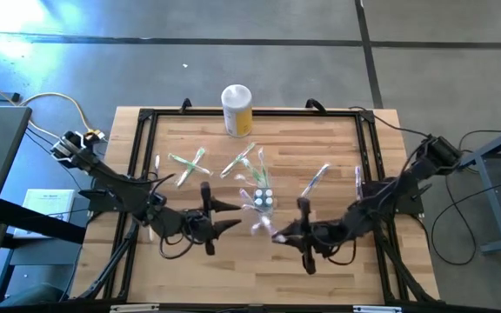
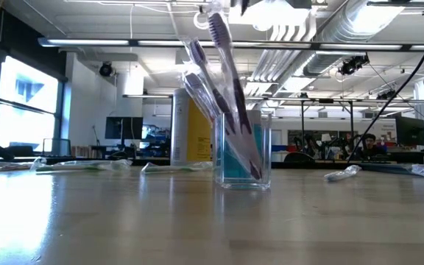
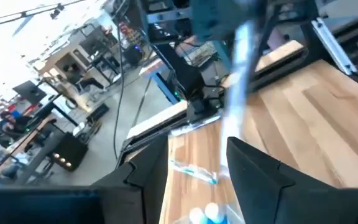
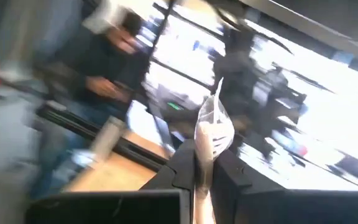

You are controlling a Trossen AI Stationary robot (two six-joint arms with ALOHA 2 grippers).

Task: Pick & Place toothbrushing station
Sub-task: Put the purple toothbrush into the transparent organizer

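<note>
Gripping a wrapped toothbrush (image 4: 211, 134) between closed fingers, the right gripper (image 1: 278, 236) hangs just beside the clear cup (image 1: 260, 199), on its near side. The cup stands mid-counter (image 1: 337, 269) with several toothbrushes leaning inside it. The left gripper (image 1: 233, 216) sits on the cup's other side, fingers parted, holding nothing. More toothbrushes (image 1: 188, 165) lie scattered beyond the cup, toward the yellow canister (image 1: 237, 110).

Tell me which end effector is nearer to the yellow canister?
The left end effector is nearer. It sits below and slightly left of the canister in the high view. The right end effector sits lower still and to the right, past the cup.
</note>
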